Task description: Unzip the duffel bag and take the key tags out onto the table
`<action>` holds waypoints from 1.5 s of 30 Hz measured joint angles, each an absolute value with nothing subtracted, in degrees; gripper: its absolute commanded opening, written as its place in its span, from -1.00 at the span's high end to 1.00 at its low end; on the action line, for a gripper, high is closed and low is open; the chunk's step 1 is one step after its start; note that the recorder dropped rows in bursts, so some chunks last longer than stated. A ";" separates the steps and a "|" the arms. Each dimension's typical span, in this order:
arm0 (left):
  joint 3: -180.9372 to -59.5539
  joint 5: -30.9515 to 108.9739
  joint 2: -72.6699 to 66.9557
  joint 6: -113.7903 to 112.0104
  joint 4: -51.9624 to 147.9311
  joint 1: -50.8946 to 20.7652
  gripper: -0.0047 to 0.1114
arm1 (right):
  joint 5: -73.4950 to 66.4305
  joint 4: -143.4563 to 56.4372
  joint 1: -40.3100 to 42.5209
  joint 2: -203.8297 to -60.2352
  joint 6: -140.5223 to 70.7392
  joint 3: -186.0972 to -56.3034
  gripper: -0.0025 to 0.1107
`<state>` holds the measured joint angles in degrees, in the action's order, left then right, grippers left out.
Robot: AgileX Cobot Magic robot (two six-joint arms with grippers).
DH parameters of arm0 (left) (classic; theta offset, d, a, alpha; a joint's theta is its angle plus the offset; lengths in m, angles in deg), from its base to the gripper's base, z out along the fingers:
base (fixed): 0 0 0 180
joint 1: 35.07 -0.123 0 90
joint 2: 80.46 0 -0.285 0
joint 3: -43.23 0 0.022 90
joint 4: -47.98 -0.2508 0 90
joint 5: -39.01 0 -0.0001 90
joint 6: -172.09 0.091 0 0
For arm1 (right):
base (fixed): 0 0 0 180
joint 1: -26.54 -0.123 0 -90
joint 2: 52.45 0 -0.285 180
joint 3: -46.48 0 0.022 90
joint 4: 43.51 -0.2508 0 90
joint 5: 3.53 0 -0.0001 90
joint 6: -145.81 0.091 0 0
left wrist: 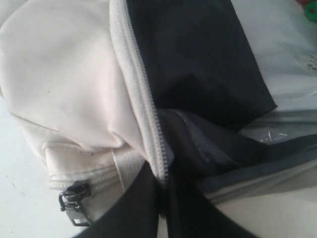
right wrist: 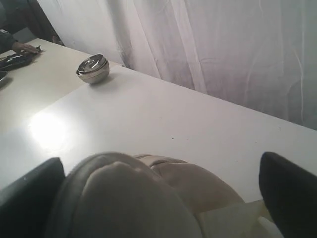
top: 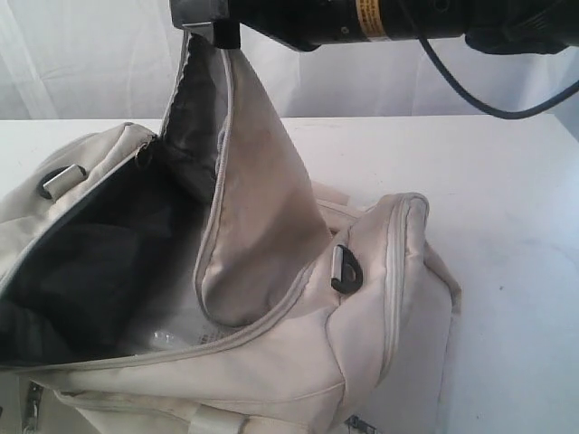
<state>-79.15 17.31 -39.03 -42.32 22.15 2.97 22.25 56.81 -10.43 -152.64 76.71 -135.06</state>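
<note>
One cream duffel bag (top: 362, 362) lies unzipped on the white table (top: 516, 199), its grey-piped flap standing upright, showing dark lining and two black strap rings (top: 346, 269). Of the two grippers, the left gripper (left wrist: 163, 203) is clamped on the opening's zip edge and the right gripper (right wrist: 158, 198) is spread wide above the bag's end. Of the key tags (left wrist: 310, 10) only one red-and-green sliver shows beyond the flap; I cannot tell whether it lies inside the bag.
</note>
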 measured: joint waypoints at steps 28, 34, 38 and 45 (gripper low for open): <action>-79.15 17.20 -39.03 -42.32 22.15 2.97 0.92 | 56.46 56.48 -10.43 -143.30 77.26 -129.61 -0.78; -79.15 17.20 -39.03 -42.32 22.15 2.97 0.92 | 54.01 56.70 -10.43 -143.30 74.54 -120.86 -0.78; -79.15 17.20 -39.03 -42.32 22.15 2.97 0.92 | 49.42 56.81 -10.43 -143.30 72.28 -116.49 -0.78; -79.15 17.20 -39.03 -42.32 22.15 2.97 0.92 | 36.49 56.81 -10.43 -143.56 70.88 -109.60 -0.78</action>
